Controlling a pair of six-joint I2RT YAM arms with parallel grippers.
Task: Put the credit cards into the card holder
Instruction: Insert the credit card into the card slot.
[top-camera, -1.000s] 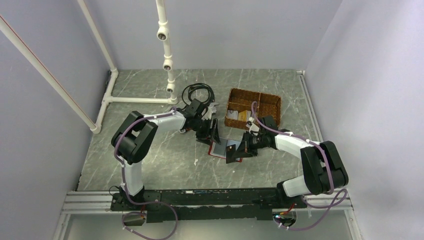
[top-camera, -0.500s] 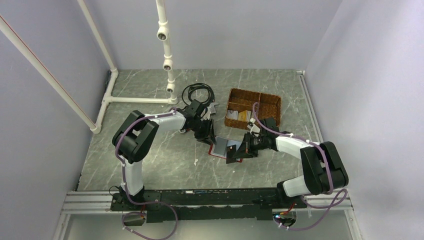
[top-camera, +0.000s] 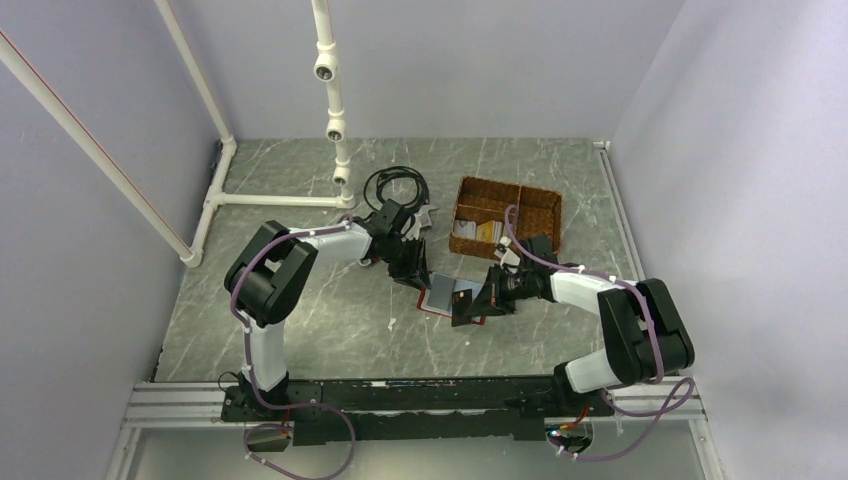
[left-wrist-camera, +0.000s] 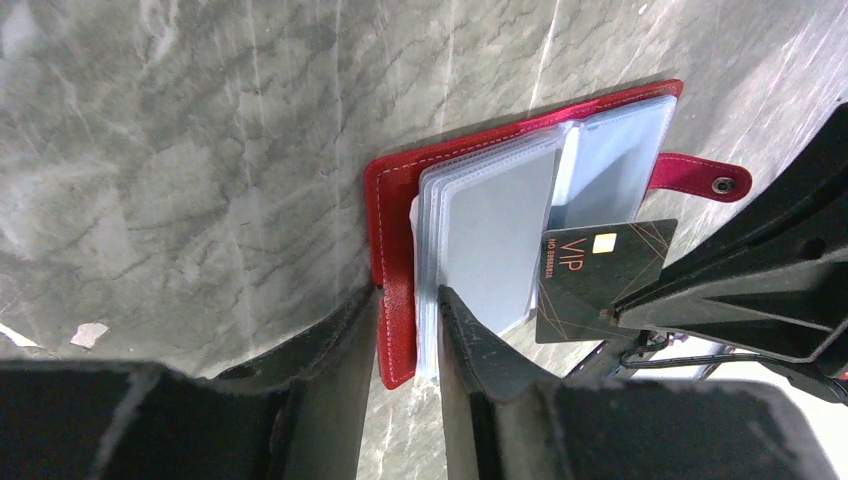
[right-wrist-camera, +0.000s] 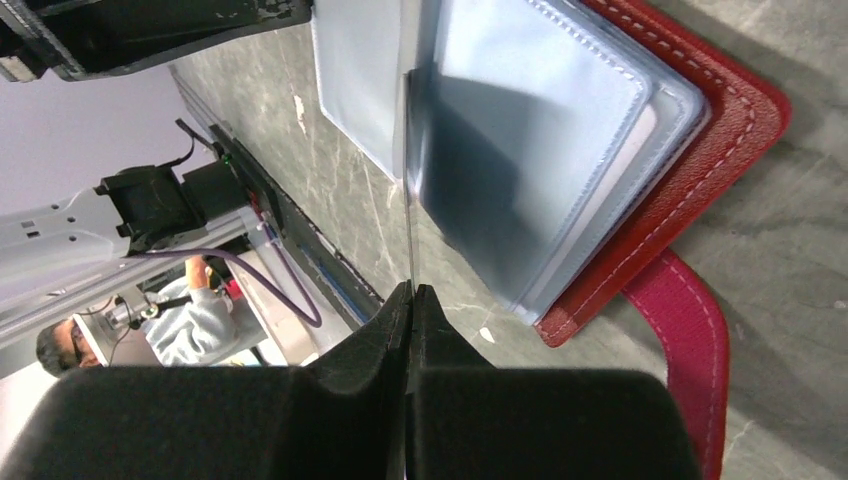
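Observation:
The card holder (top-camera: 441, 297) lies open on the marble table, a dark-red leather cover (left-wrist-camera: 396, 205) with clear plastic sleeves (left-wrist-camera: 490, 235) and a snap tab (left-wrist-camera: 700, 176). My left gripper (left-wrist-camera: 408, 296) pinches its near edge, one finger on the red cover and the other on the sleeves. My right gripper (right-wrist-camera: 412, 290) is shut on a dark credit card (left-wrist-camera: 600, 272) marked VIP. That card (right-wrist-camera: 409, 200) shows edge-on in the right wrist view, its tip at the sleeves (right-wrist-camera: 530, 150). The right gripper (top-camera: 470, 305) sits at the holder's right side, the left gripper (top-camera: 418, 280) at its left.
A brown wicker divided basket (top-camera: 541, 206) with more cards (top-camera: 478, 231) stands behind the holder. A coiled black cable (top-camera: 395, 184) lies at the back centre. A white pipe frame (top-camera: 334, 125) rises at the back left.
My left gripper's jaws have narrowed onto the card holder's edge and dropped slightly toward it. The right gripper still holds the dark card in nearly the same spot.

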